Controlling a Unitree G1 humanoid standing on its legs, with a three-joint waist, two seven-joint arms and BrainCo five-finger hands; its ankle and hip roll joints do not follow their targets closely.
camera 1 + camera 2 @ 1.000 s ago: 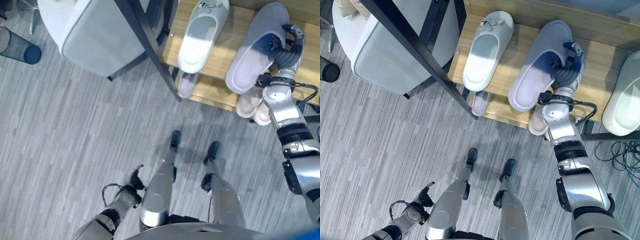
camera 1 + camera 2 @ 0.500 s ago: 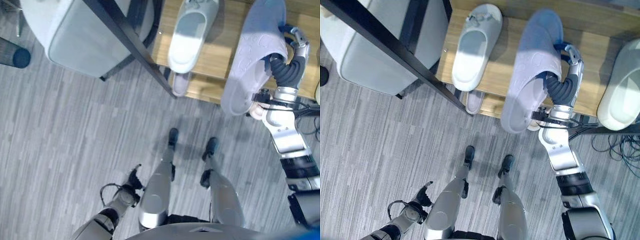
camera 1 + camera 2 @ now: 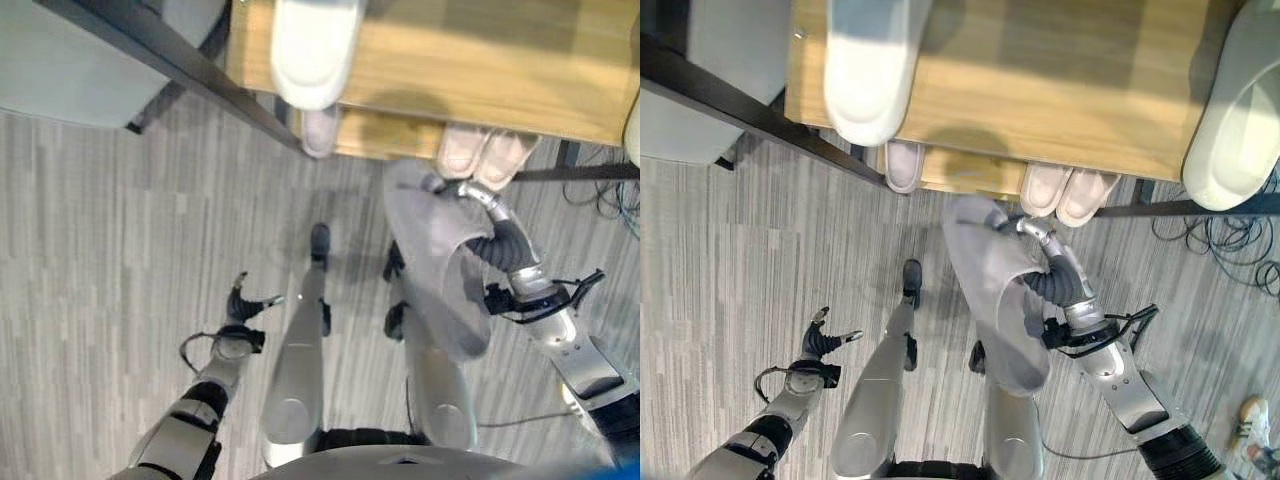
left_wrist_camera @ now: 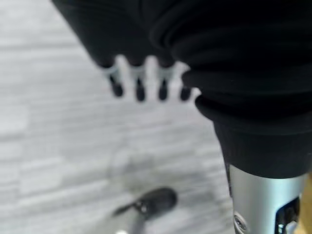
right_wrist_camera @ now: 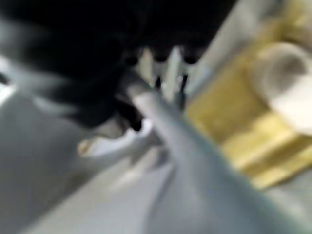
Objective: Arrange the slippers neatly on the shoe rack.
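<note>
Right hand (image 3: 1040,262) gripping the grey slipper (image 3: 990,300) with fingers (image 5: 168,73) curled round its edge, holding it in the air over the floor (image 3: 100,250), just in front of the rack (image 3: 1060,90). White slipper (image 3: 870,70) sitting on the top shelf, another white one (image 3: 1240,110) at its right end. Left hand (image 3: 243,303) hanging low by the floor, fingers relaxed, gripping nothing.
</note>
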